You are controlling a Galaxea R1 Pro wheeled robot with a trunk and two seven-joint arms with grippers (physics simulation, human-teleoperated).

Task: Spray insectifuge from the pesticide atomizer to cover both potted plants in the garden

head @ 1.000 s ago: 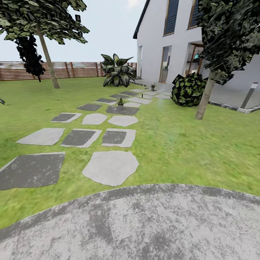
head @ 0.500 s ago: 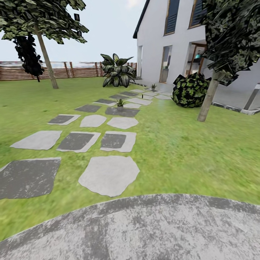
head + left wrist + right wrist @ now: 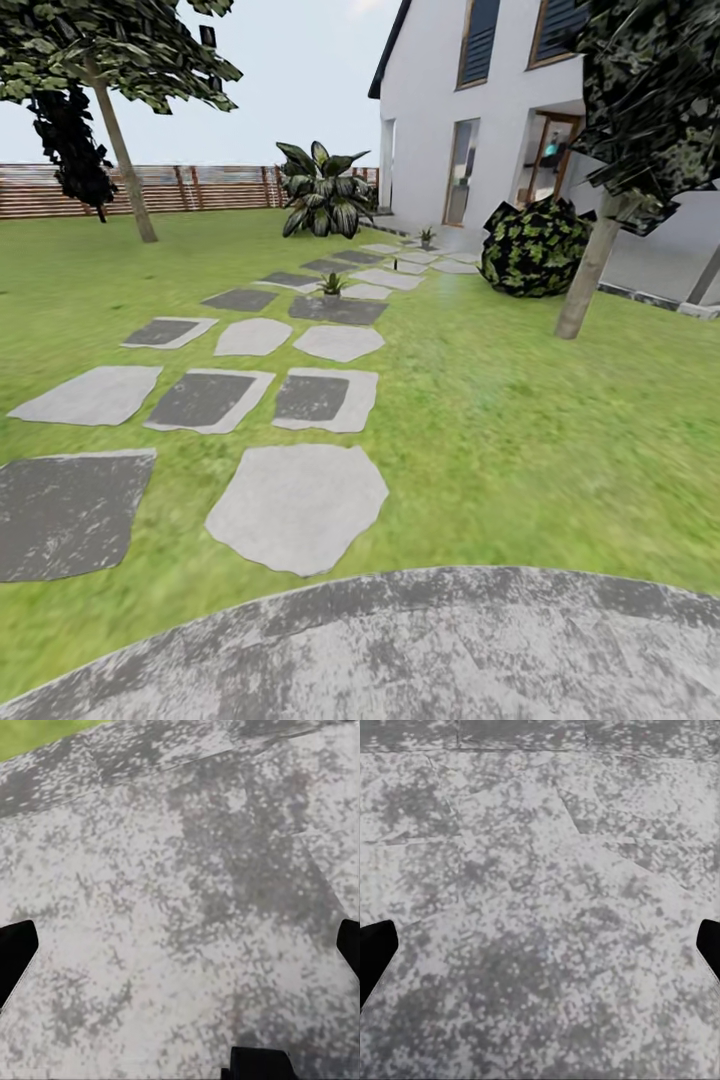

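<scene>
A paved patch [image 3: 400, 650] lies nearest, with lawn [image 3: 520, 420] beyond. Stepping stones [image 3: 297, 505] run ahead toward the house [image 3: 440, 110] at right. One potted plant [image 3: 331, 284] sits on them, another [image 3: 426, 238] farther on. A fence [image 3: 200, 188] stands behind.

A green lawn [image 3: 520, 420] is crossed by grey and white stepping stones [image 3: 296, 505]. One small potted plant [image 3: 331, 285] is set among the far stones. Mottled grey paving [image 3: 420, 650] borders the lawn's near edge.

Open path ahead
Stepping stones [image 3: 297, 505] run clear across the lawn [image 3: 520, 420]; a tree trunk [image 3: 588, 270] and round bush [image 3: 535, 247] crowd the right.
</scene>
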